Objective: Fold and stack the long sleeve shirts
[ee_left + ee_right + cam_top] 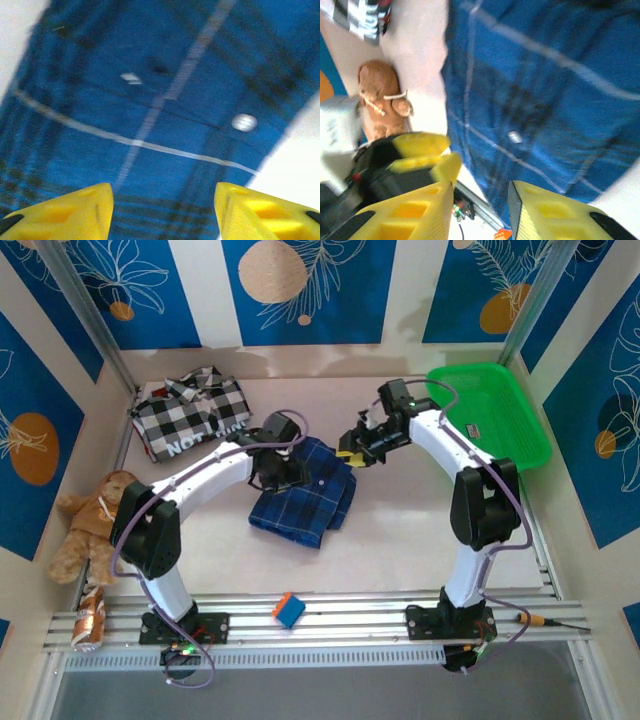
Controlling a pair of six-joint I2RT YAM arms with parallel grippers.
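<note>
Top external view: dark blue plaid cloth shirt with thin light lines (305, 498) lies folded at frame centre; black-and-white checked cloth shirt with white lettering (188, 422) bunched at upper left. Left gripper (162, 212) over plaid, jaws apart, nothing between. Right gripper (480, 210) near plaid's upper right edge, likewise apart. Cloth likely light, limp, sagging when lifted; pinch folded edge, all layers together.

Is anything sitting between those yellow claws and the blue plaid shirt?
Nothing visible does. The left gripper hangs open directly over the blue plaid shirt, with bare cloth beneath it. The right gripper is open above the same shirt, near its edge, with nothing in between.
</note>
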